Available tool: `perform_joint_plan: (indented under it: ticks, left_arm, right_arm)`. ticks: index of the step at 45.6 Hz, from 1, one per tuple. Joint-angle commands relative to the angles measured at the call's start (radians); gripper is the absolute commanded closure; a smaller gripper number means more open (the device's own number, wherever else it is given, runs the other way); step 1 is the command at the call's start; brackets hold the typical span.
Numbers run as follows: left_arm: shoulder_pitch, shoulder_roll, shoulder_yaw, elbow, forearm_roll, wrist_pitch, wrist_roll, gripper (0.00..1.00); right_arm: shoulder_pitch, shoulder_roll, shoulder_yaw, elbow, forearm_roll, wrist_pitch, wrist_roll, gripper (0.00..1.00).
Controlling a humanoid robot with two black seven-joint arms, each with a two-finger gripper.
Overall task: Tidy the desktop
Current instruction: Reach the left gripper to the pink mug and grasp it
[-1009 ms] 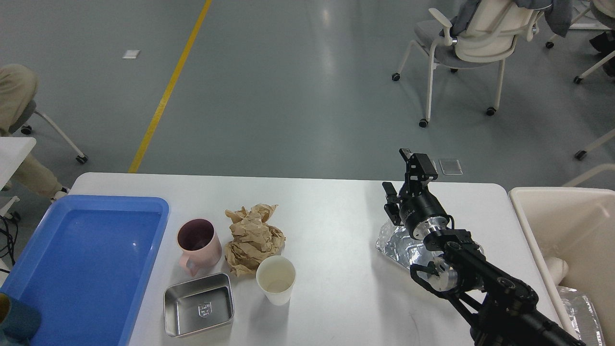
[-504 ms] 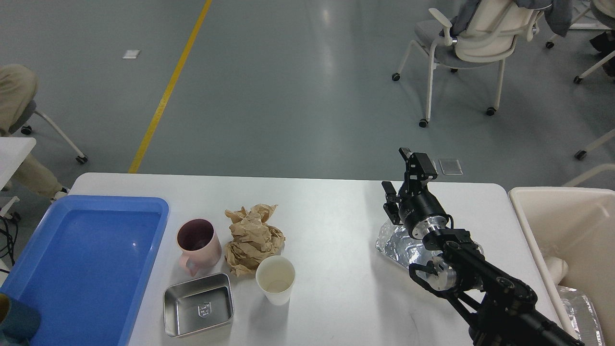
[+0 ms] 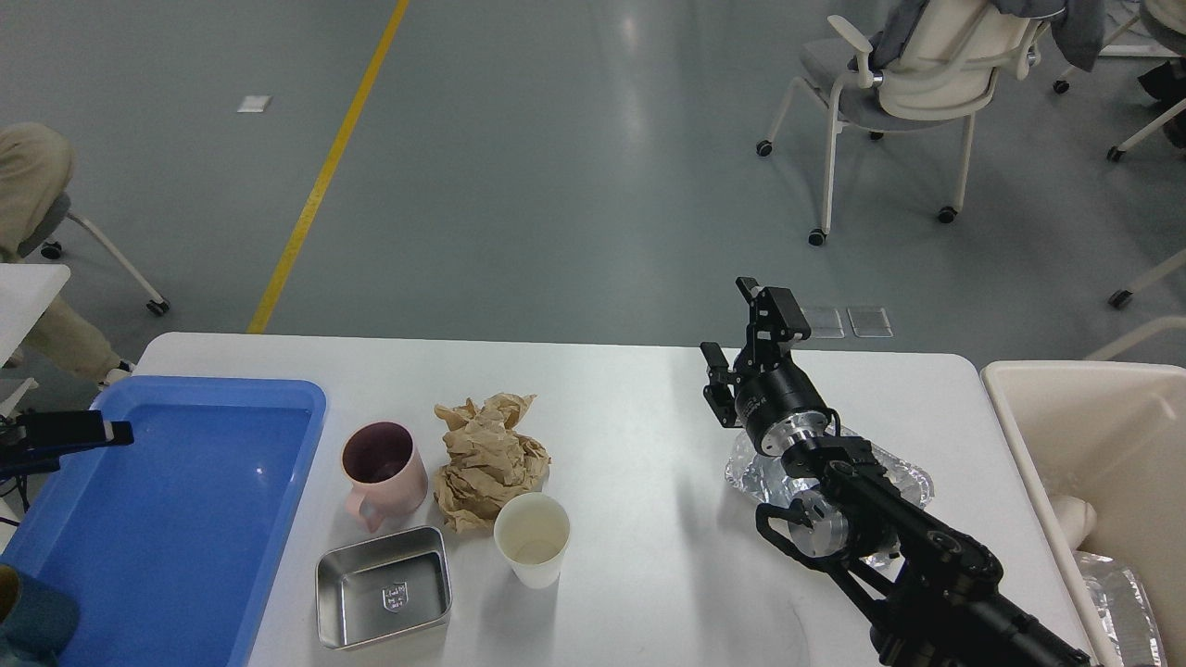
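The white desktop (image 3: pixel 639 408) holds a pink mug (image 3: pixel 382 471), a crumpled brown paper (image 3: pixel 489 460), a white paper cup (image 3: pixel 532 537), a shallow steel dish (image 3: pixel 384 587) and a crumpled foil sheet (image 3: pixel 903 477). My right gripper (image 3: pixel 741 326) is open and empty, raised above the table just left of the foil, fingers pointing up and away. My right arm covers part of the foil. My left gripper (image 3: pixel 97 432) comes in at the left edge over the blue tray (image 3: pixel 185 519); it is a dark bar and its fingers cannot be told apart.
A cream bin (image 3: pixel 1103 445) stands at the table's right end with foil inside (image 3: pixel 1116 593). A teal object (image 3: pixel 32 625) sits at the tray's near left corner. Chairs (image 3: pixel 913 83) stand on the floor beyond the table.
My right gripper has moved left and slightly up, uncovering more of the foil. My left gripper has come into view over the blue tray.
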Motion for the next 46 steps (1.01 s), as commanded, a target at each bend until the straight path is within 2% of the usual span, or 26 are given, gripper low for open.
perform_joint_plan:
  ticks: [1,7,12,21,31,46]
  left_arm:
    - [-0.193,-0.049,0.192,0.019,0.102,0.000,-0.004,0.03]
    - [-0.354,-0.142,0.317,0.056,0.200,0.011,-0.009,0.03]
    - [-0.423,-0.231,0.357,0.090,0.263,0.035,-0.009,0.03]
    - [-0.433,-0.377,0.382,0.168,0.381,0.075,-0.010,0.03]
    - [-0.434,-0.443,0.462,0.226,0.392,0.158,-0.012,0.03]
    - [-0.431,-0.515,0.497,0.303,0.390,0.201,-0.020,0.03]
  right_arm:
    - [0.002,0.003,0.000,0.004,0.000,0.000,0.000,0.00]
    - [0.002,0.003,0.001,0.005,0.000,0.005,0.000,0.00]
    - [0.008,0.003,0.001,0.005,0.000,0.005,0.000,0.00]
    - [0.008,0.003,0.001,0.011,0.000,0.006,0.000,0.00]
    - [0.008,0.002,0.000,0.011,0.000,0.006,0.000,0.00]
    - [0.005,0.000,-0.003,0.010,0.000,0.006,0.002,0.00]
